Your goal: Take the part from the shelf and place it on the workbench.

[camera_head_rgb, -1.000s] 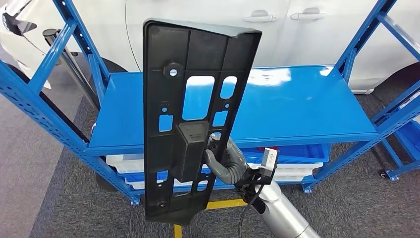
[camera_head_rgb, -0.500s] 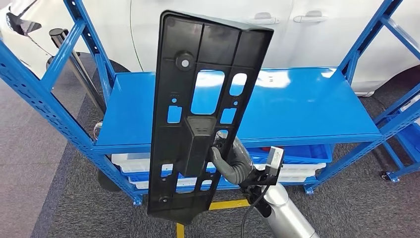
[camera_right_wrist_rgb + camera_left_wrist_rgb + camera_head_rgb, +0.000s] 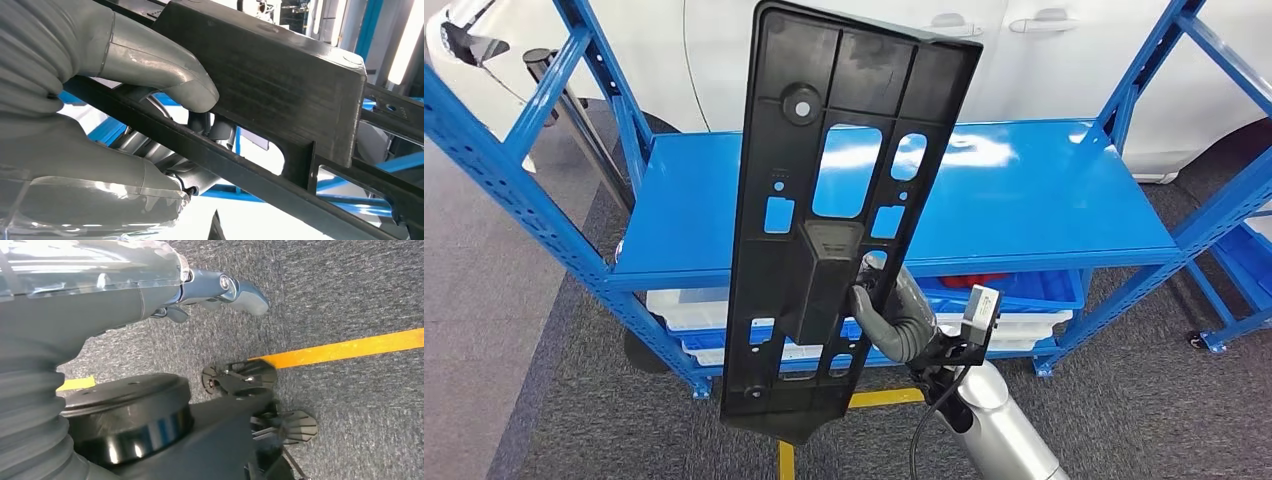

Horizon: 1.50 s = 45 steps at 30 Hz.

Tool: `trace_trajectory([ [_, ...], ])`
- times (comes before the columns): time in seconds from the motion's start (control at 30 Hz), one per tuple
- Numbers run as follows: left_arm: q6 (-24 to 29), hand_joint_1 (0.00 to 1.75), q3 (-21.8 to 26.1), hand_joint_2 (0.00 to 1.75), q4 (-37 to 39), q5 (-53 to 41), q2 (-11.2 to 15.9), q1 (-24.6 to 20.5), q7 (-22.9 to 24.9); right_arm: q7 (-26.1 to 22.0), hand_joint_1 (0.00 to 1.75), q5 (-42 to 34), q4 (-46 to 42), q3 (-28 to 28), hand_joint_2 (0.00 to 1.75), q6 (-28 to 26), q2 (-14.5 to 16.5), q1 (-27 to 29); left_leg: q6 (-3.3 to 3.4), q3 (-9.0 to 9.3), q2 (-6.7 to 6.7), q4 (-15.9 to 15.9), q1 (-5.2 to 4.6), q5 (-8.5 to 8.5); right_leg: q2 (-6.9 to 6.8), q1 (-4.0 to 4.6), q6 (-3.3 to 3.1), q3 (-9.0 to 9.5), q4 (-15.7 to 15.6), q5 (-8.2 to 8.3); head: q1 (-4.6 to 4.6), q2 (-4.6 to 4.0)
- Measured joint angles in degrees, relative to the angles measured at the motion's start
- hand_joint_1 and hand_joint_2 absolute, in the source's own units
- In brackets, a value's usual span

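Observation:
The part [image 3: 864, 80] is a long black plastic panel with several cutouts and a raised block in its middle. It stands nearly upright in front of the blue shelf [image 3: 1024, 210], off its top board. My right hand [image 3: 892, 318] grips it from behind at the raised block. In the right wrist view the thumb [image 3: 165, 75] presses on one side of the part [image 3: 280, 75] and darker fingers wrap behind a rib. My left hand [image 3: 220, 287] hangs over the grey carpet, fingers loosely apart and holding nothing.
The shelf's top board is bare; its lower level holds white trays [image 3: 684, 305] and a blue bin [image 3: 1034, 292]. A white car [image 3: 1064, 60] stands behind the shelf. Yellow floor tape [image 3: 884, 398] runs across the carpet in front, and also shows as yellow tape [image 3: 350, 347] beneath my left hand.
The part has risen a little and moved slightly right in my right hand's grip. The whole view has shifted a bit too.

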Motion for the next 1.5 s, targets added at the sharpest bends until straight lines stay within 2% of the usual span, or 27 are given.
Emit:
trace_trajectory([
  [0.1,0.0,0.0,0.0,1.75,0.0,-0.1,0.0,0.1,0.0,0.0,1.75,-0.2,0.0,-0.4,1.75,0.6,0.1,0.0,1.16,-0.48,-0.02,-0.4,-0.27,1.07,0.1,-0.05,1.11,-0.22,-0.2,1.01,0.0,0.0],
  [0.13,0.0,0.0,0.0,1.75,0.0,-0.1,-0.1,0.1,0.0,0.0,1.75,-0.2,0.0,-0.5,1.75,0.7,0.1,0.0,1.59,-0.81,0.08,-0.5,-0.24,1.67,0.18,-0.15,1.45,-0.56,0.1,0.46,-0.01,0.0],
  [0.2,0.0,0.0,0.0,1.75,0.0,-0.2,-0.1,0.1,0.0,0.0,1.75,-0.3,0.0,-0.8,1.75,0.8,0.1,0.1,2.32,-1.97,0.28,-0.7,-0.09,3.05,0.31,-0.36,2.06,-2.14,3.8,-3.64,-0.01,0.0],
  [0.27,0.0,0.0,0.0,1.75,0.0,-0.4,-0.1,0.2,0.0,0.0,1.75,-0.4,0.0,-1.0,1.75,0.8,0.1,0.2,2.63,-3.56,0.35,-0.7,-0.19,4.24,0.3,-0.47,2.51,-4.33,11.2,-9.27,-0.01,0.0],
  [0.3,0.0,0.0,0.0,1.75,0.0,-0.5,-0.1,0.3,0.1,0.0,1.75,-0.4,0.0,-1.0,1.75,0.9,0.1,0.3,2.63,-4.41,0.36,-0.6,-0.26,4.81,0.29,-0.49,2.65,-4.89,14.5,-10.77,-0.01,0.0],
  [0.33,0.0,0.0,0.0,1.75,0.0,-0.6,-0.1,0.3,0.1,0.0,1.75,-0.5,0.0,-1.1,1.75,0.9,0.1,0.5,2.61,-5.24,0.37,-0.5,-0.32,5.34,0.3,-0.48,2.66,-4.61,16.3,-11.02,-0.01,0.0],
  [0.37,0.0,0.0,0.0,1.75,0.0,-0.7,-0.1,0.4,0.1,0.1,1.75,-0.5,0.0,-1.1,1.75,1.1,0.1,0.7,2.57,-6.02,0.36,-0.5,-0.38,5.87,0.3,-0.46,2.56,-3.18,15.8,-10.19,-0.01,0.0],
  [0.4,-0.1,0.0,0.0,1.75,0.0,-0.7,-0.1,0.4,0.1,0.1,1.75,-0.6,-0.1,-1.2,1.75,1.3,0.1,0.9,2.49,-6.72,0.34,-0.4,-0.45,6.35,0.3,-0.43,2.31,-0.69,13.3,-8.84,-0.01,0.0],
  [0.43,-0.1,0.0,-0.1,1.75,0.0,-0.8,-0.1,0.4,-0.1,0.2,1.75,-0.6,-0.2,-1.3,1.75,1.5,0.1,1.0,2.4,-7.26,0.3,-0.4,-0.51,6.77,0.31,-0.3,1.9,2.53,9.2,-7.83,-0.01,0.0],
  [0.5,-0.1,0.0,-0.1,1.75,0.0,-0.8,-0.2,0.5,-0.6,0.2,1.75,-0.7,-0.5,-1.5,1.75,2.0,0.1,1.1,1.96,-7.91,0.25,-0.4,-0.67,7.48,0.23,0.13,0.94,7.95,1.3,-7.72,0.0,0.0],
  [0.57,0.1,0.0,-0.1,1.75,0.0,-0.8,-0.2,0.5,-0.8,0.1,1.75,-0.7,-0.8,-1.7,1.75,2.6,0.1,1.2,1.26,-7.95,0.28,-0.6,-0.59,8.16,0.19,0.56,0.1,9.59,-1.8,-8.26,0.02,0.0],
  [0.63,0.3,0.0,-0.1,1.75,0.0,-0.8,-0.2,0.4,-0.8,0.0,1.75,-0.7,-0.8,-1.9,1.75,3.2,0.1,1.3,0.54,-8.05,0.21,-0.7,-0.58,8.51,0.03,0.38,-0.66,9.41,-2.4,-7.27,0.03,0.0],
  [0.67,0.3,0.0,-0.1,1.75,0.0,-0.8,-0.2,0.4,-0.8,0.0,1.75,-0.7,-0.8,-2.0,1.75,3.4,0.1,1.4,0.26,-8.53,0.17,0.1,-0.59,7.68,-0.16,0.19,-1.02,9.23,-2.8,-6.66,0.03,0.0],
  [0.77,0.2,0.0,-0.1,1.75,0.0,-0.8,-0.1,0.4,-0.7,-0.1,1.75,-0.8,-0.7,-2.1,1.75,4.0,0.2,1.5,-0.46,-12.02,0.14,9.1,-0.33,1.16,-0.94,0.05,-1.52,8.15,-3.1,-5.3,0.01,0.0],
  [0.8,0.1,0.0,-0.1,1.75,0.0,-0.8,0.0,0.4,-0.7,0.0,1.75,-0.8,-0.7,-2.2,1.75,4.0,0.2,1.5,-0.68,-13.07,0.16,12.6,-0.25,-0.49,-1.29,0.08,-1.51,7.67,-3.0,-5.07,0.01,0.0],
  [0.83,0.0,0.0,-0.1,1.75,0.0,-0.8,0.0,0.4,-0.7,0.0,1.75,-0.8,-0.7,-2.3,1.75,4.1,0.2,1.6,-0.85,-13.32,0.18,14.6,-0.18,-1.01,-1.71,0.1,-1.48,7.22,-2.8,-4.92,0.02,0.0],
  [0.87,0.0,0.0,-0.1,1.75,0.0,-0.8,0.0,0.4,-0.6,0.1,1.75,-0.8,-0.7,-2.3,1.75,4.1,0.3,1.6,-0.98,-12.49,0.25,14.4,-0.1,-0.48,-2.17,0.08,-1.43,6.79,-2.5,-4.83,0.02,0.0],
  [0.93,0.0,0.0,-0.1,1.75,0.0,-0.8,0.0,0.4,-0.5,0.2,1.75,-0.8,-0.7,-2.4,1.75,4.4,0.3,1.6,-1.1,-7.84,1.17,7.9,0.06,2.14,-3.12,0.06,-1.2,6.15,-1.7,-4.88,0.02,0.0],
  [1.0,0.0,0.0,-0.1,1.75,0.0,-0.8,0.0,0.3,-0.4,0.3,1.75,-0.7,-0.7,-2.4,1.75,4.7,0.3,1.5,-0.52,-3.8,2.87,1.5,-0.27,3.51,-3.95,0.27,-0.73,5.82,-1.1,-5.04,0.02,0.0],
  [1.03,0.0,0.0,-0.1,1.75,0.0,-0.8,0.0,0.2,-0.3,0.4,1.75,-0.7,-0.7,-2.4,1.75,4.7,0.3,1.4,-0.05,-3.11,3.43,0.1,-0.43,3.44,-4.31,0.41,-0.45,5.75,-0.8,-5.08,0.02,0.0],
  [1.13,0.0,0.0,-0.1,1.75,0.0,-0.8,0.0,0.3,0.0,0.5,1.75,-0.7,-0.7,-2.5,1.75,4.7,0.3,1.3,1.33,-3.5,2.46,-0.4,-0.43,3.7,-5.04,0.46,0.48,5.63,-0.4,-5.22,0.02,0.0],
  [1.2,0.1,0.0,-0.1,1.75,0.0,-0.8,0.0,0.4,0.0,0.5,1.75,-0.7,-0.7,-2.8,1.75,4.7,0.3,1.2,2.1,-3.78,1.7,-0.7,-0.26,4.21,-3.13,0.17,1.18,4.51,2.2,-7.23,0.02,0.0],
  [1.27,0.3,0.0,-0.1,1.75,0.0,-0.8,0.0,0.4,0.1,0.6,1.75,-0.7,-0.7,-3.3,1.75,4.6,0.3,1.4,2.6,-4.26,1.14,-0.7,-0.3,4.6,-0.76,-0.03,1.59,1.33,9.0,-11.07,0.02,0.0],
  [1.33,0.3,0.0,-0.1,1.75,0.0,-0.8,0.0,0.4,0.1,0.7,1.75,-0.7,-0.5,-3.7,1.75,4.5,0.3,1.7,2.75,-4.71,0.48,-0.6,-0.5,4.87,-0.21,-0.04,1.58,-1.57,15.1,-13.11,0.02,0.0],
  [1.37,0.2,0.0,-0.1,1.75,0.0,-0.8,0.0,0.5,0.2,0.8,1.75,-0.7,-0.4,-3.9,1.75,4.5,0.3,1.9,2.74,-4.83,0.22,-0.5,-0.62,5.02,-0.17,-0.02,1.42,-1.71,15.5,-12.55,0.02,0.0],
  [1.4,0.1,0.0,-0.1,1.75,0.0,-0.8,0.0,0.5,0.3,0.8,1.75,-0.7,-0.3,-4.0,1.75,4.4,0.3,2.1,2.71,-4.88,-0.02,-0.5,-0.73,5.13,-0.12,0.04,1.13,-0.69,13.5,-11.0,0.02,0.0],
  [1.5,-0.4,0.0,-0.1,1.75,0.0,-0.8,-0.1,0.4,0.6,0.8,1.75,-0.7,-0.2,-4.2,1.75,4.4,0.3,2.1,2.35,-5.05,-0.5,-0.4,-0.99,5.52,0.56,0.53,-0.26,4.8,2.3,-5.91,0.02,0.0],
])
